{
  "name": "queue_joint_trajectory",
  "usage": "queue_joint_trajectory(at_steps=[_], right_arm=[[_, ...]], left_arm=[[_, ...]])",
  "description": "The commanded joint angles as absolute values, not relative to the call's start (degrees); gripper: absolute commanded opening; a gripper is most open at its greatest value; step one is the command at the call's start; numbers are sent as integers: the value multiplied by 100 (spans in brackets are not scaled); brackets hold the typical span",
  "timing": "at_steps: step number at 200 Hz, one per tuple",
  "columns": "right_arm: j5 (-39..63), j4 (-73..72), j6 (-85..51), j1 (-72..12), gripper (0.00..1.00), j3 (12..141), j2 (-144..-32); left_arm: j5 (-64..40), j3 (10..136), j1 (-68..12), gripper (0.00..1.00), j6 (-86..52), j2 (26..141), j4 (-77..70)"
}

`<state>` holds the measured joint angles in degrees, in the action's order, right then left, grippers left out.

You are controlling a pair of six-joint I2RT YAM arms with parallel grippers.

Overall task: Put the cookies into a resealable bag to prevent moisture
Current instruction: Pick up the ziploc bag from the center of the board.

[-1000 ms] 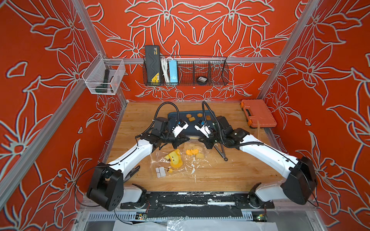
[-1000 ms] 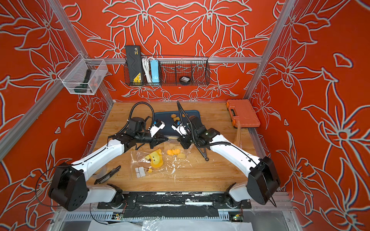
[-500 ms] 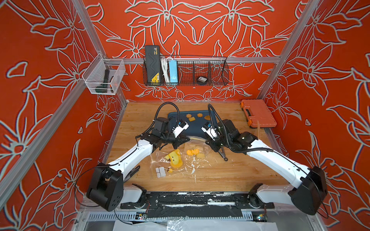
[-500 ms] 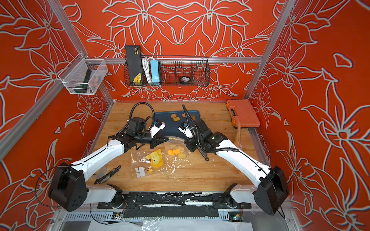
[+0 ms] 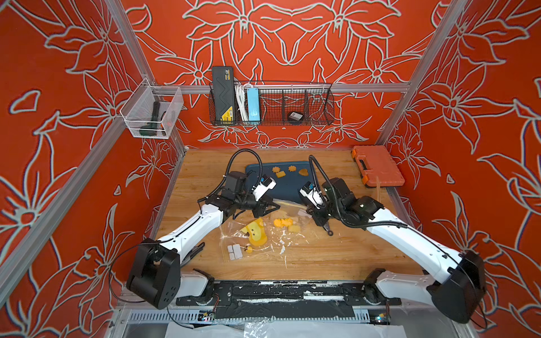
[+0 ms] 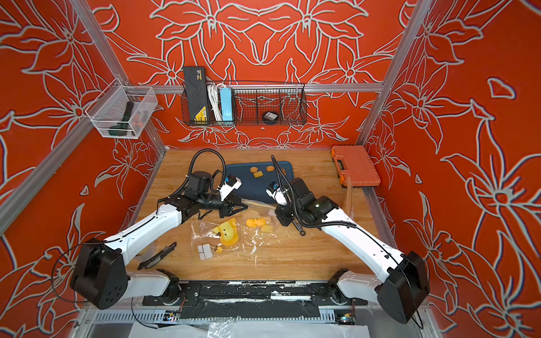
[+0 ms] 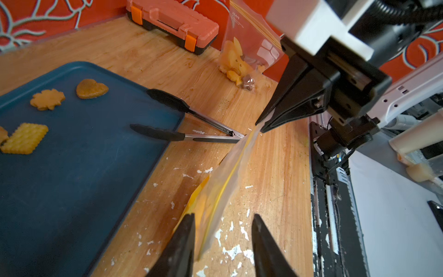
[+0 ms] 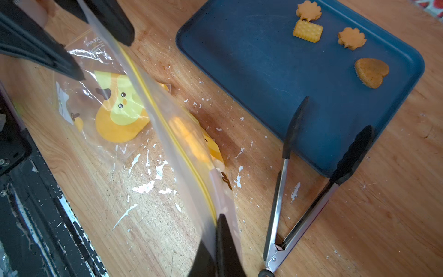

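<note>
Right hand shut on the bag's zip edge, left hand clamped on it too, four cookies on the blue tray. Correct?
Not quite. The left hand is open: the left wrist view shows its fingers apart on either side of the resealable bag edge. The rest holds: the right hand is shut on the zip edge, and four cookies lie on the blue tray.

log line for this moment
left gripper open around bag edge | right gripper shut on bag | four cookies on tray

Both top views: high over the tabletop's (image 5: 322, 257) front edge, looking down, whole scene. Wrist views: close, low, facing each other; share resealable bag (image 7: 223, 187), blue tray (image 7: 72, 179), tongs (image 7: 203, 138).
</note>
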<state>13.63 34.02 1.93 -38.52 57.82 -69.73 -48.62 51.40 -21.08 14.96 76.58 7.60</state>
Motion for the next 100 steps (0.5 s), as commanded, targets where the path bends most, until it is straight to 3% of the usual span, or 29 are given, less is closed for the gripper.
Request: queue_joint_trajectory(at_steps=[1,14,30,40,44,60,66,80,83,86,92,100], right_arm=[[1531,3407,202,-3832,0,5729,-6945],[1525,3384,194,-3828,0,5712,-6918],[1525,3375,188,-3832,0,5722,-6924],[1529,3375,176,-3829,0,5731,-6943],[1544,3367,175,-3831,0,5727,-6952],[1629,3328,159,-3832,0,5724,-6987],[1643,3304,143,-3830,0,5718,-6987],[1655,3257,115,-3831,0,5696,-6993],[1646,3248,107,-3832,0,5695,-6988],[1636,3244,99,-3832,0,5695,-6987],[1607,3235,86,-3832,0,5695,-6986],[1562,3228,74,-3832,0,5688,-6972]], left_arm=[[-5016,5227,-2186,23,1491,7736,633],[-4997,5268,-2193,1,1499,7782,660],[-4927,5291,-2204,0,1504,7821,709],[-4889,5299,-2214,19,1473,7847,708],[-4859,5307,-2223,21,1443,7857,697],[-4761,5379,-2273,4,1430,7928,724],[-4726,5415,-2294,3,1432,7960,739],[-4682,5481,-2361,28,1416,8035,756],[-4662,5492,-2378,29,1407,8050,756],[-4637,5500,-2392,23,1406,8062,756],[-4605,5531,-2416,0,1435,8103,792],[-4493,5572,-2433,0,1437,8128,866]])
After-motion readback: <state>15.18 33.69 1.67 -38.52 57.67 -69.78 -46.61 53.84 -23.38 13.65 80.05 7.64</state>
